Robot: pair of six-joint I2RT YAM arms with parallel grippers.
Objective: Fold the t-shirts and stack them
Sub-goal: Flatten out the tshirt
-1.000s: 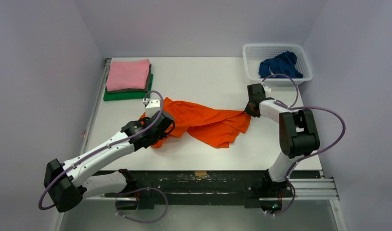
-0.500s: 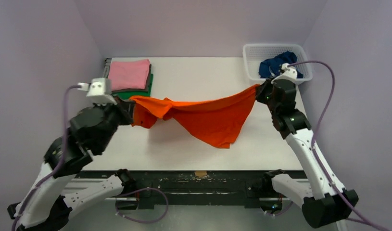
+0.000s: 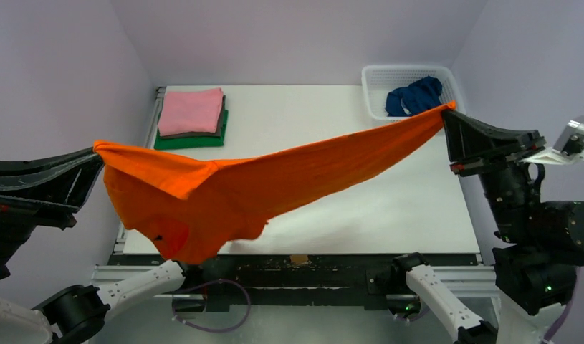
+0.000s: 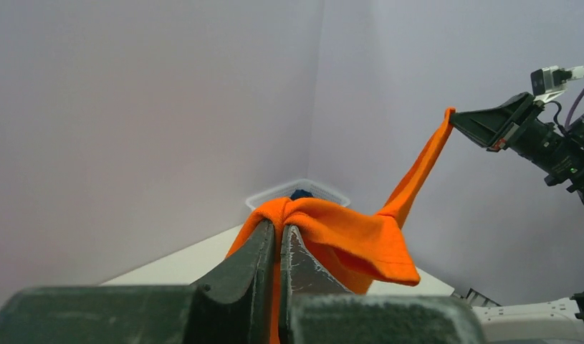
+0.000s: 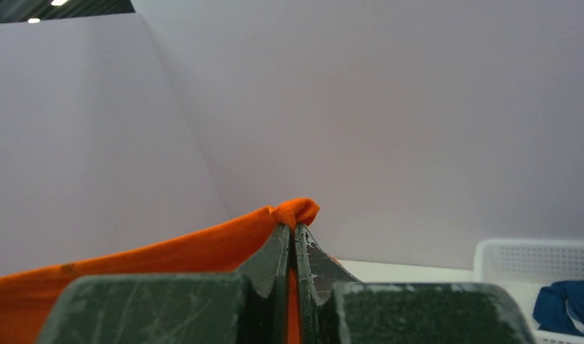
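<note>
Step in hand: spreading. My left claw (image 3: 97, 153) and right claw (image 3: 447, 113) each clamp an edge of the orange shirt (image 3: 274, 183), stretched high above the table (image 3: 310, 115). Next move: lower it flat, keeping tension.

At 9 o'clock left arm (image 3: 31, 190) cut by frame edge; at 3, right arm (image 3: 522, 208) too. At 11, grey shirt (image 3: 195, 134) mostly buried under pink shirt (image 3: 192, 111). Pinched corners of orange shirt (image 3: 274, 179) poking out at jaw tips.
</note>
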